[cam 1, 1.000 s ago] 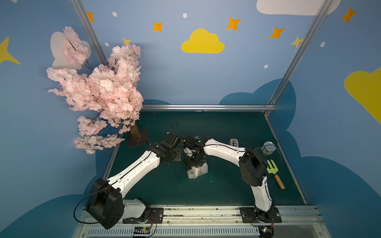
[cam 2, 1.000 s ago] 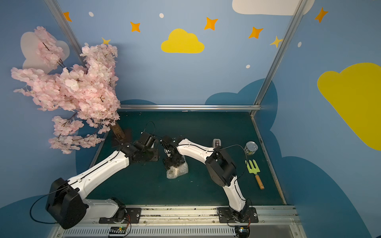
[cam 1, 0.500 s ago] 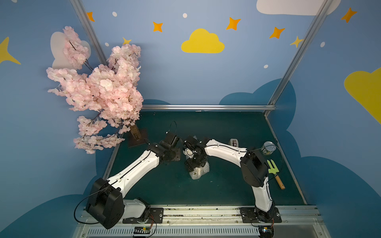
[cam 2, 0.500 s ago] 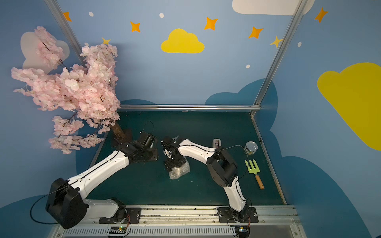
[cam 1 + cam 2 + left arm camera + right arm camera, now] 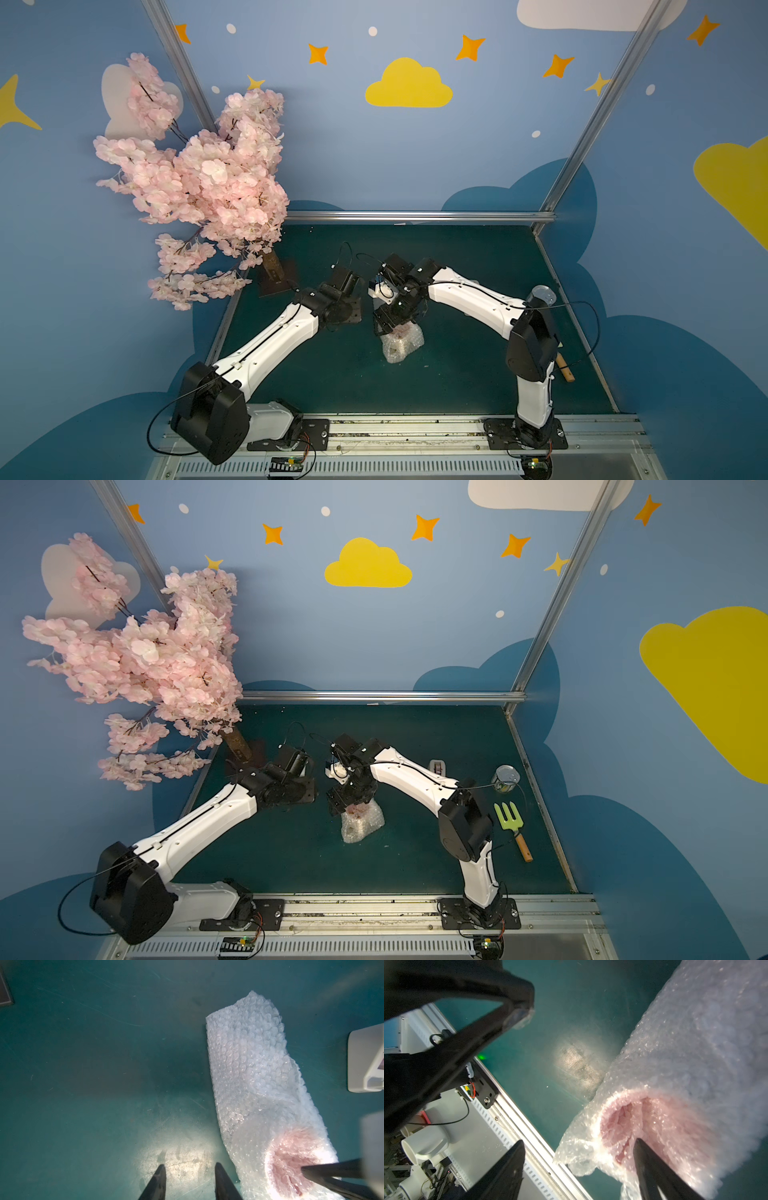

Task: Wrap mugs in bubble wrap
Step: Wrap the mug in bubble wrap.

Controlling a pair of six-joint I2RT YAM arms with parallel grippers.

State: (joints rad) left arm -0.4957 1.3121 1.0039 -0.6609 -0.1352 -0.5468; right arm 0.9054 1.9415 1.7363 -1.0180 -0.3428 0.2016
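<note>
The mug [image 5: 623, 1122] lies on its side on the green table, rolled inside the bubble wrap [image 5: 403, 343] [image 5: 361, 823]. Only its red inside shows, as a pink glow through wrap tucked into its mouth [image 5: 291, 1153]. My right gripper [image 5: 579, 1140] [image 5: 390, 324] hangs over that end, open wide. One of its fingers [image 5: 332, 1167] is raised above the tucked mouth and the other stands well clear of the bundle. My left gripper [image 5: 190, 1165] hovers over bare table beside the bubble wrap [image 5: 249, 1064], its fingers apart with nothing between them.
A silver tin can [image 5: 505, 778], a green garden fork [image 5: 512, 825] and a tape dispenser [image 5: 437, 766] sit to the right. A pink blossom tree [image 5: 199, 187] on a dark base [image 5: 276, 274] fills the back left. A metal rail [image 5: 374, 428] runs along the front.
The right gripper's jaws have spread wider at the bundle's open end and the bundle has shifted slightly to the right. The left gripper has opened a little; its arm has hardly moved.
</note>
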